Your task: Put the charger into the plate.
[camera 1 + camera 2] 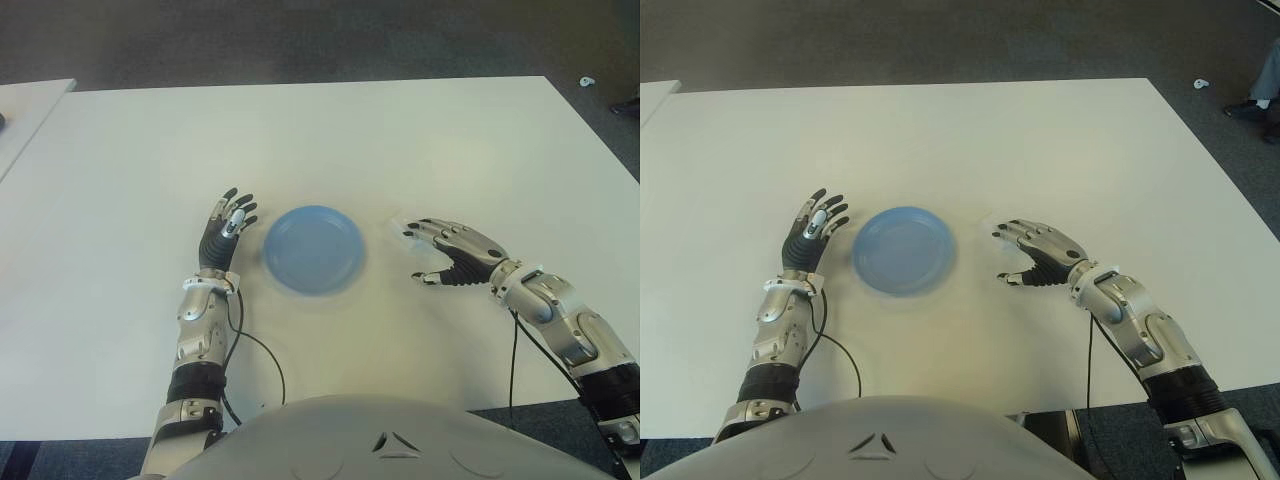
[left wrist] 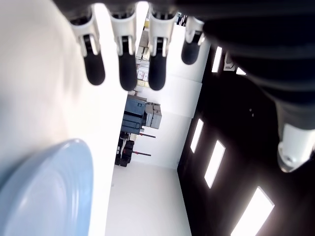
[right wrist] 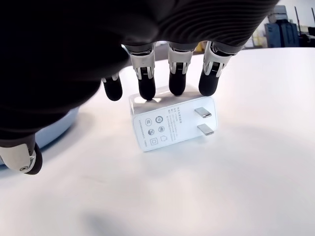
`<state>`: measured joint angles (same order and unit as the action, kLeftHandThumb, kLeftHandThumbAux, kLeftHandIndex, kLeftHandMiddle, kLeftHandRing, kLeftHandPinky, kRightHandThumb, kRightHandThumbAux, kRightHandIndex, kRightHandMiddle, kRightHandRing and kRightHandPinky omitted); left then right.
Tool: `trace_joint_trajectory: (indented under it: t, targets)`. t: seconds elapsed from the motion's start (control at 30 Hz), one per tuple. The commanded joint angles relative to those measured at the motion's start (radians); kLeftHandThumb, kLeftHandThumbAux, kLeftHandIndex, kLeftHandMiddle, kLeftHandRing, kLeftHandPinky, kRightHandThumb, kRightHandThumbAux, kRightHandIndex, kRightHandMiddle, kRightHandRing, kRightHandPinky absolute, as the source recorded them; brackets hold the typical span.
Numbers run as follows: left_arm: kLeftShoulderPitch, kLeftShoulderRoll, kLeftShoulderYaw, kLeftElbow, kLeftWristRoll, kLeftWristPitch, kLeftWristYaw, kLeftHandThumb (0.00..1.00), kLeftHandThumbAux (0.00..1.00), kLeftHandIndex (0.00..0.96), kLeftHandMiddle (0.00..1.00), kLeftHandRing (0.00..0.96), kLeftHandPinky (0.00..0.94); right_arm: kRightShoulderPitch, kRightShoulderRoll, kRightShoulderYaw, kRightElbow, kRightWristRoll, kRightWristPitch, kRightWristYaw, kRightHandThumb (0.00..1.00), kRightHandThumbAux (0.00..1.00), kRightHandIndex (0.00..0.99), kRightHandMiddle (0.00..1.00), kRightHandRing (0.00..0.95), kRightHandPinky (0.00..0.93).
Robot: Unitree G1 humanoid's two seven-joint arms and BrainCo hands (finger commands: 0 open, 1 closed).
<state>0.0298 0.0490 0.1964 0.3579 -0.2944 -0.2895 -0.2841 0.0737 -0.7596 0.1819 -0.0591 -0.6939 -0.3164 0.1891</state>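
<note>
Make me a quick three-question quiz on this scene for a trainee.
1. True or false: the charger lies in the plate.
2. Which hand is over the charger: A left hand, B right hand?
3. Fill in: the charger lies on the ___, to the plate's right.

Key: 1 false, it is outside the plate. 2 B, fingers spread above it, not yet closed. 3 table.

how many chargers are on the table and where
1. The white charger lies on the table, under the fingertips of the right hand, right of the blue plate. The plate holds none.
</note>
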Motion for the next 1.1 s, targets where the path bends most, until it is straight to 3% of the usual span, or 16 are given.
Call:
trace_joint_trajectory:
  t: [0.03,0.17,0.4,0.6,1.1]
  targets:
    - [0.008,0.003,0.007,0.002,-0.006,0.021,0.001,0.000,0.506,0.123,0.206,0.211,0.220,0.020,0.052,-0.034,-0.012,-0.028,0.009,-0.116,0.085,0.364,0.000,0.000,0.091,0.000]
    - [0.005,0.004,0.008,0.008,-0.002,0.016,-0.002,0.000,0.505,0.119,0.207,0.212,0.224,0.021,0.129,-0.058,-0.013,-0.072,0.054,-0.250,0.151,0.324,0.000,0.000,0.067,0.000]
    - [0.001,0.002,0.007,0.016,-0.002,0.015,-0.004,0.000,0.505,0.118,0.214,0.221,0.234,0.003,0.202,-0.061,-0.023,-0.112,0.109,-0.343,0.257,0.250,0.000,0.000,0.010,0.000]
    - [-0.003,0.000,0.007,0.028,-0.002,0.008,-0.007,0.000,0.507,0.124,0.215,0.222,0.233,-0.013,0.227,-0.056,-0.034,-0.126,0.130,-0.357,0.303,0.206,0.000,0.000,0.000,0.000]
    - [-0.006,-0.010,0.003,0.034,-0.001,0.006,-0.002,0.000,0.508,0.131,0.214,0.221,0.234,-0.063,0.237,-0.039,-0.005,-0.136,0.092,-0.418,0.310,0.168,0.000,0.000,0.000,0.000]
